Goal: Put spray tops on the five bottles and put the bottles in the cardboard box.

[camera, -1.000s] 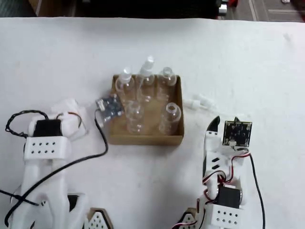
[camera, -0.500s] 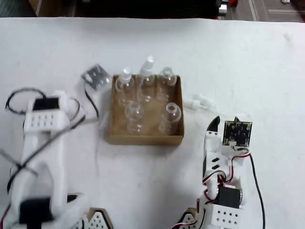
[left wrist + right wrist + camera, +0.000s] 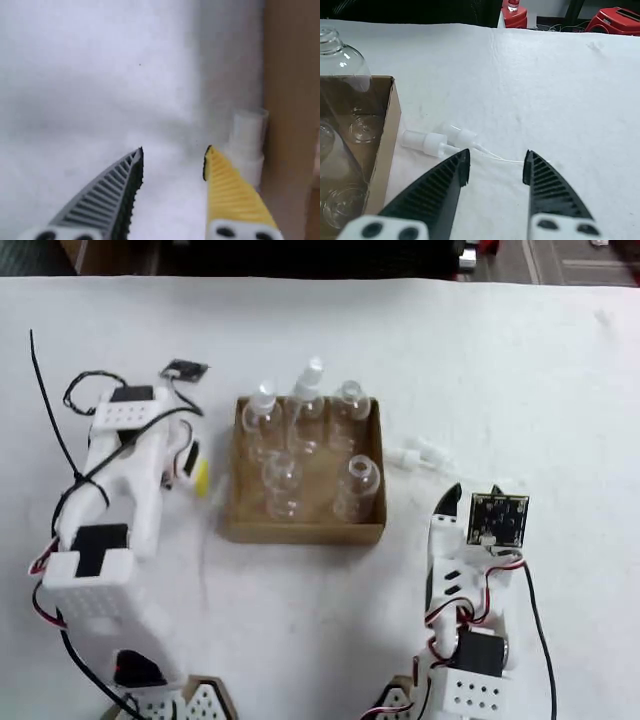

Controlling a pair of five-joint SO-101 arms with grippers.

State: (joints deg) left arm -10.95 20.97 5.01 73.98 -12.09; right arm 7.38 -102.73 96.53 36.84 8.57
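I find the left fingers [image 3: 227,190] spread well apart over the white desk [image 3: 500,360], one grey and one yellow, with nothing held between them. A white spray top [image 3: 247,145] stands just outside the yellow finger. It is near that finger's tip and close against the outer wall of the cardboard box [image 3: 290,100]. It is not within the gap. In the high view the left fingers [image 3: 199,473] sit just beside the left wall of the cardboard box [image 3: 305,532].

The right fingers [image 3: 440,187] are also parted and empty. Two spray tops [image 3: 427,141] lie on their sides on the desk just beyond the fingertips, between the fingers and the right wall of the box. They lie nearer one finger than the other. A thin dip tube [image 3: 502,159] from one of them trails across just ahead of the gap. In the high view the right fingers [image 3: 445,508] are near the box's front right corner, with the spray tops [image 3: 420,453] slightly farther back.

Five bottles [image 3: 282,480] stand upright inside the box, three in the back row and two in front. Two back-row bottles carry white tops, and the two front bottles have open necks. I cannot tell about the third back bottle.
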